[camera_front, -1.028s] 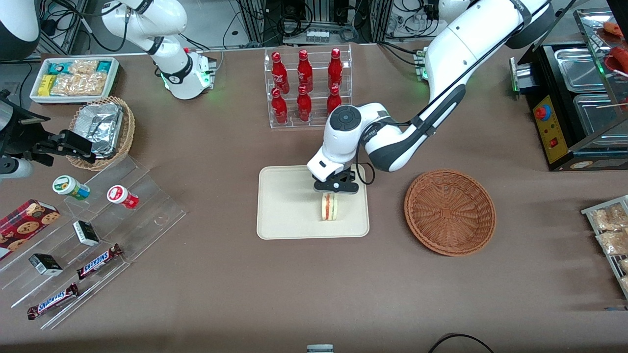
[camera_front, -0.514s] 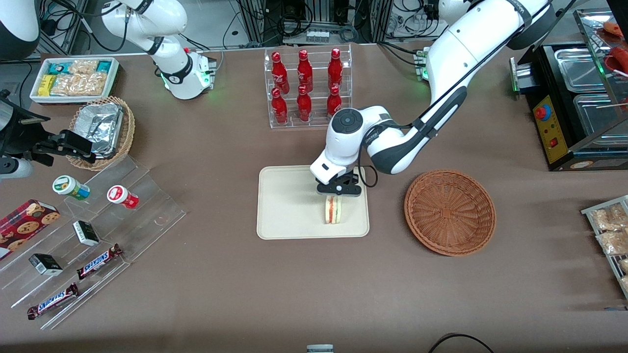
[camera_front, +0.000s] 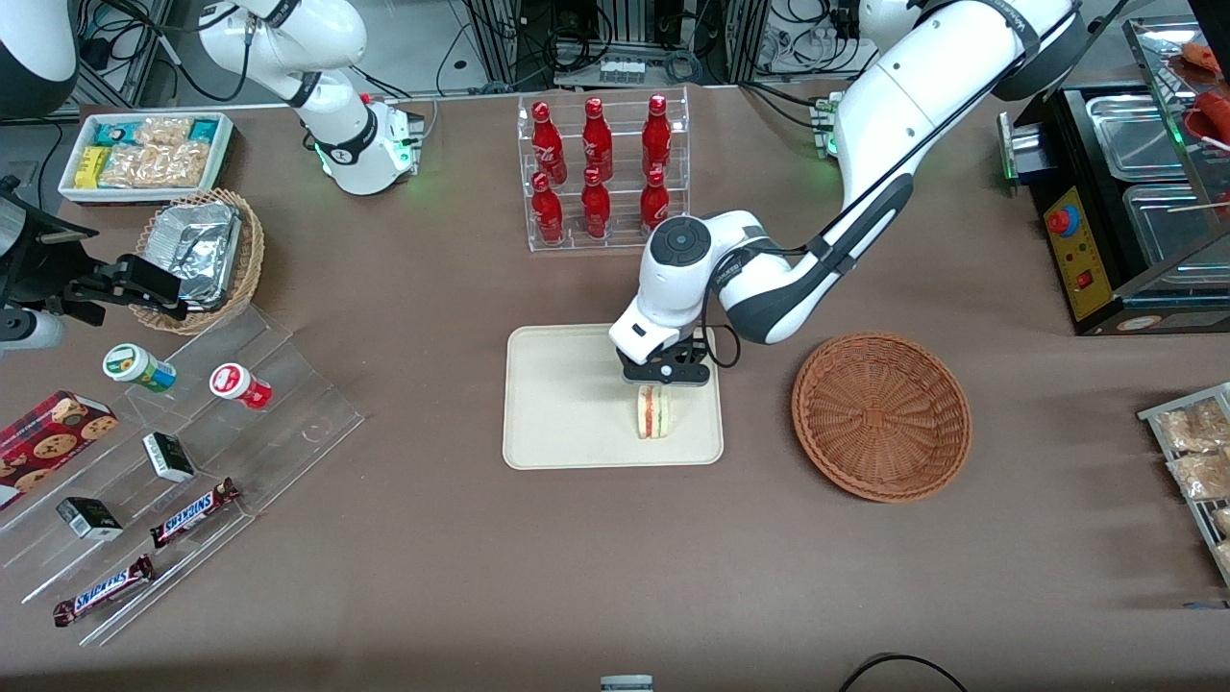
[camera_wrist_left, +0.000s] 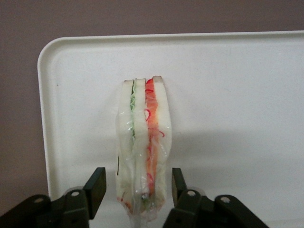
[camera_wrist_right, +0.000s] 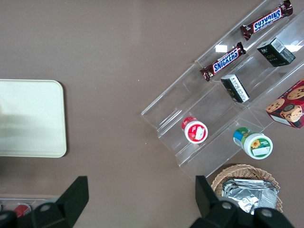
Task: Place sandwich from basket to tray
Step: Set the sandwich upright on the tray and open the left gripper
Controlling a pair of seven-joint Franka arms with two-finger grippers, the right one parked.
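With the sandwich (camera_wrist_left: 142, 156) standing on edge on the tray (camera_front: 557, 423) at frame centre and the basket (camera_front: 881, 415) empty, the gripper (camera_front: 663, 373) hangs above it, jaws parted clear of the bread, presumably to release.

The left arm reaches out with its wrist bent steeply downward, the claw (camera_wrist_left: 137, 190) pointing down, fingers (camera_wrist_left: 96, 185) parted, apparently gripping nothing.

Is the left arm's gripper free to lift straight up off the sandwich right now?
Probably yes. The gripper is open, a gap showing between each finger and the sandwich, which stands on edge on the tray. Nothing shows above it.
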